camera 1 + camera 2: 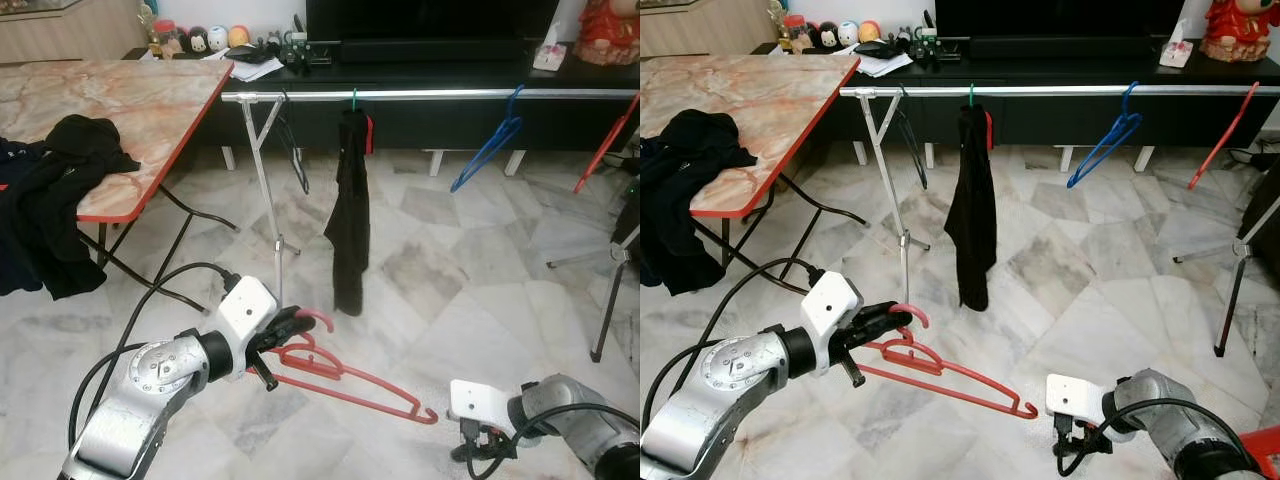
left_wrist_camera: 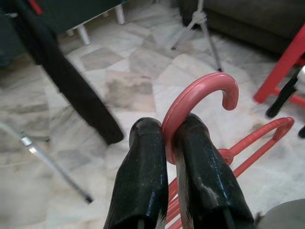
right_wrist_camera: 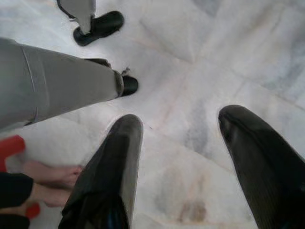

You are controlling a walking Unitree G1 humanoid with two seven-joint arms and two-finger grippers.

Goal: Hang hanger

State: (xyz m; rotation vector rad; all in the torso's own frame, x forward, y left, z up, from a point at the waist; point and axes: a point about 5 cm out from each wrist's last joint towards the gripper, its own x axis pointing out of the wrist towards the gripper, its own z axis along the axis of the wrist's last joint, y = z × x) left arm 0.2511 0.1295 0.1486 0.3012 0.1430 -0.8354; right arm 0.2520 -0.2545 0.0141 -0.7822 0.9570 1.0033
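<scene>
Short of the rail (image 1: 420, 94), left pincer (image 2: 167, 143) clamps red hanger (image 1: 345, 380); right pincer (image 3: 181, 157) gapes.

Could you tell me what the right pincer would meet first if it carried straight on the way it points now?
Most likely the floor. The right pincer, fingers apart and empty, points down at bare marble tile, and nothing lies between them. A bare foot sits off to one side, out of that line, though depth is hard to judge.

A marble-topped table (image 1: 150, 100) stands at ten o'clock with black clothes (image 1: 60, 190) draped over its near edge, above the pale marble floor (image 1: 450, 270).
</scene>
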